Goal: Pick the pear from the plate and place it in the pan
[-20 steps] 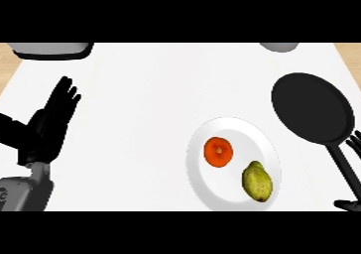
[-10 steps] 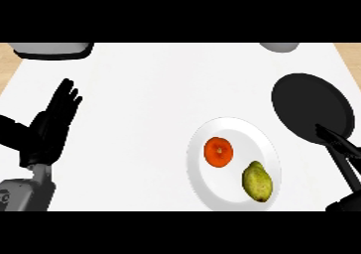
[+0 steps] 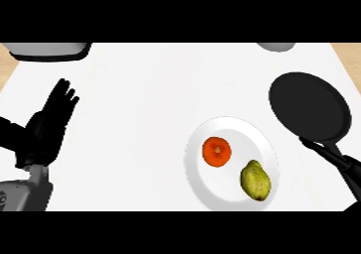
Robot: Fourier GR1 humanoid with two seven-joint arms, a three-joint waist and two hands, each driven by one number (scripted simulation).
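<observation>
The right robot hand (image 3: 343, 159), open-fingered and empty, should descend over the yellow-green pear (image 3: 255, 180) on the white round plate (image 3: 202, 183). Avoid the orange fruit (image 3: 217, 151) beside it. The left robot hand (image 3: 48, 124) rests open.

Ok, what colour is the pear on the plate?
Yellowish green; the pear shows best in the head view.

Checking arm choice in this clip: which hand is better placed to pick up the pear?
The right hand, probably. It shows at the right edge, close to the pear on the plate and beside the pan. The left hand rests open on the counter's far left.
</observation>
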